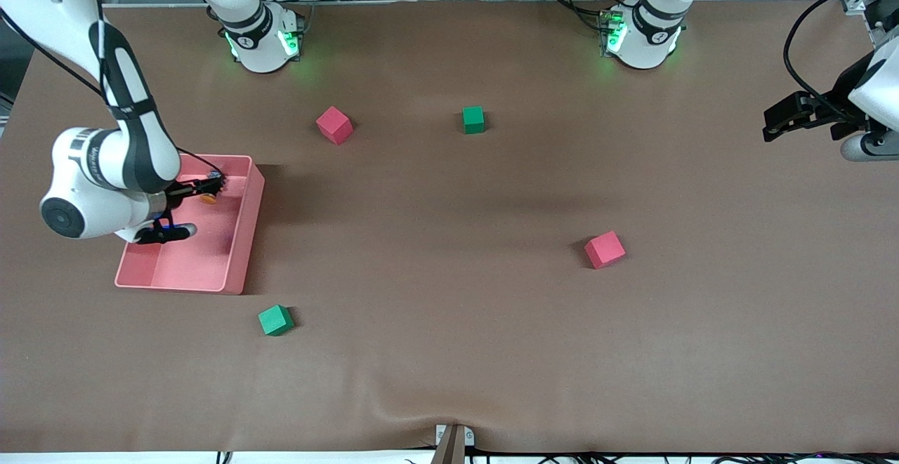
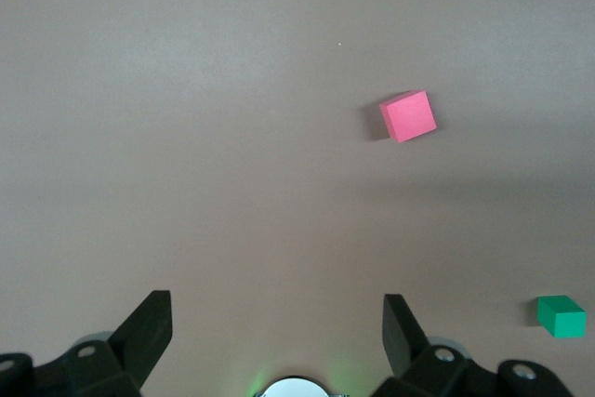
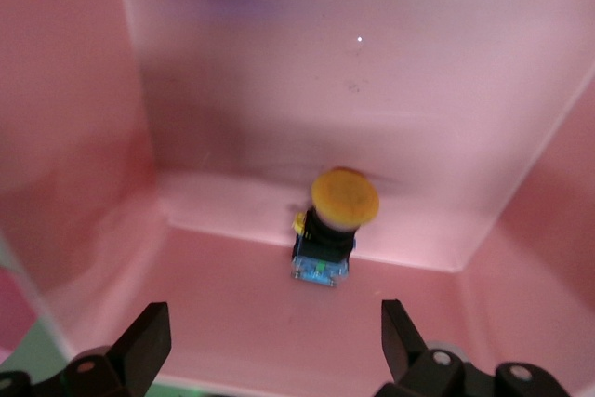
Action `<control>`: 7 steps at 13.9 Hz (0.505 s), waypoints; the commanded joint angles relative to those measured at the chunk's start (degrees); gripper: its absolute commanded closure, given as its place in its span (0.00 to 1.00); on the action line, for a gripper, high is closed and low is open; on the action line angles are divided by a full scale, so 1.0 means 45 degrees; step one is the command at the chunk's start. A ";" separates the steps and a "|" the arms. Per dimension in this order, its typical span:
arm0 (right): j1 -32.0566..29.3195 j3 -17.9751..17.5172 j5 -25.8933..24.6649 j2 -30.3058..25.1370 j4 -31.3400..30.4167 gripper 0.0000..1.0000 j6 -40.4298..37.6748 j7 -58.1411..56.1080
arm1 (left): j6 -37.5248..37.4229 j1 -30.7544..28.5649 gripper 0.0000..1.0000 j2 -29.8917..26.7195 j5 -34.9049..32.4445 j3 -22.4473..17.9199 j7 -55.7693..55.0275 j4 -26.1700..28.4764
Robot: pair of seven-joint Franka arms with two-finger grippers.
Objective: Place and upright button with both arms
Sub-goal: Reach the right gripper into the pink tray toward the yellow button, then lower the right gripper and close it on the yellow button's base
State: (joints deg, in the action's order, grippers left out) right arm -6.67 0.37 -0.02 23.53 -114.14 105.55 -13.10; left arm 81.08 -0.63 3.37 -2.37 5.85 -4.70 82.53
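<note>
At the right arm's end of the table, the right gripper hangs inside a pink bin, its jaws spread wide and holding nothing. The button lies in the bin near one of its walls, tipped on its side, its orange cap away from the wall and its bluish end toward the gripper, apart from both fingers. The left gripper waits over the bare brown table at the left arm's end, jaws also wide open and empty. 2 red cubes and 2 green cubes sit scattered on the table, well apart from one another.
</note>
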 commanded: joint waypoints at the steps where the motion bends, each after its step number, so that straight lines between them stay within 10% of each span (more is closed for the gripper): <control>1: -0.0528 -0.0140 -0.0248 0.0084 -0.0357 0.00 0.0392 -0.0274 | -0.0128 -0.0015 0.00 0.0070 -0.0021 0.0066 0.0283 -0.0156; 7: -0.0588 0.0113 -0.0444 0.0572 -0.0572 0.00 0.0431 -0.0215 | -0.0147 0.0063 0.00 0.0109 -0.0021 0.0086 0.0283 -0.0136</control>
State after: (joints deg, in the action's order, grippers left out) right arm -8.48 1.08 -1.03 25.82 -115.43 106.74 -13.68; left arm 81.08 -0.38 3.46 -2.37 6.02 -4.46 82.58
